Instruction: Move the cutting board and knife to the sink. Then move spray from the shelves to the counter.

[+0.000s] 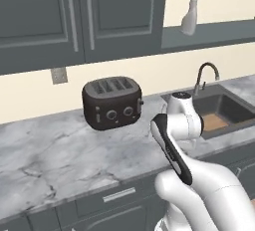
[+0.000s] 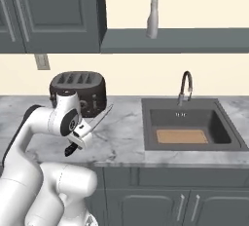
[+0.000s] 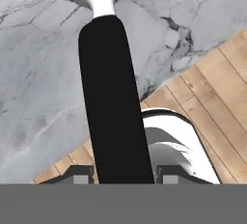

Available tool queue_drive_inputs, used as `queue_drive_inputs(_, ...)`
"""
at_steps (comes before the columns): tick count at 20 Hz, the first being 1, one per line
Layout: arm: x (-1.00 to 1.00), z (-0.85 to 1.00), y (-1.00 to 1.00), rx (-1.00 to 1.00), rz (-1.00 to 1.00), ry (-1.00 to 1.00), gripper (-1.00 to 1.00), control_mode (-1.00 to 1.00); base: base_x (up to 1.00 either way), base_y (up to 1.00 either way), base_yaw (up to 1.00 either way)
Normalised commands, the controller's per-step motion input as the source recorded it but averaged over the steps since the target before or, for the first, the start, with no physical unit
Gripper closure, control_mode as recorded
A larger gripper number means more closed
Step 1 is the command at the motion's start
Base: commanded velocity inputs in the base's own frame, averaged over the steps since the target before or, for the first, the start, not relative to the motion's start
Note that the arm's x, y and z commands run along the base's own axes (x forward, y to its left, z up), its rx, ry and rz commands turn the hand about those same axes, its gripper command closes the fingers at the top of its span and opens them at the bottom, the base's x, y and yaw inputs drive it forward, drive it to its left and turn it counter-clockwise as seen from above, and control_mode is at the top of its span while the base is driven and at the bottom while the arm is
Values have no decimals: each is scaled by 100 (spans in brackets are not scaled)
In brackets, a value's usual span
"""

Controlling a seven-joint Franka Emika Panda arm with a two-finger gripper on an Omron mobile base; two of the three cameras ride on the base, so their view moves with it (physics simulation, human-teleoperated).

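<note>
- The knife (image 2: 95,125) is sitting in the gripper (image 2: 78,141), raised above the counter (image 2: 124,127) in front of the toaster (image 2: 80,91); its silvery blade is pointing up and toward the sink (image 2: 192,127).
- In the hand view, the knife's black handle (image 3: 113,102) is running straight up between the two fingertips (image 3: 79,175), which are closing on it from both sides.
- The cutting board (image 2: 182,136) is lying flat on the bottom of the sink, below the curved faucet (image 2: 186,86).
- From the left base view, the board is showing as a light-brown patch (image 1: 215,121) inside the basin (image 1: 231,106).
- The spray (image 2: 153,11) is standing upright on the shelves (image 2: 175,41), above and to the left of the sink.
- The toaster (image 1: 112,101) is standing on the marble near the wall, under the dark cabinet doors (image 1: 74,16).
</note>
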Motion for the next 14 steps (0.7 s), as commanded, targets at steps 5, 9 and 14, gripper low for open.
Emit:
queue_drive_inputs(5, 0, 0, 0, 0, 0, 0, 100, 100, 0, -78, 0)
queue_drive_inputs(9, 0, 0, 0, 0, 0, 0, 100, 100, 0, -77, 0)
queue_drive_inputs(14, 0, 0, 0, 0, 0, 0, 100, 100, 7, -57, 2)
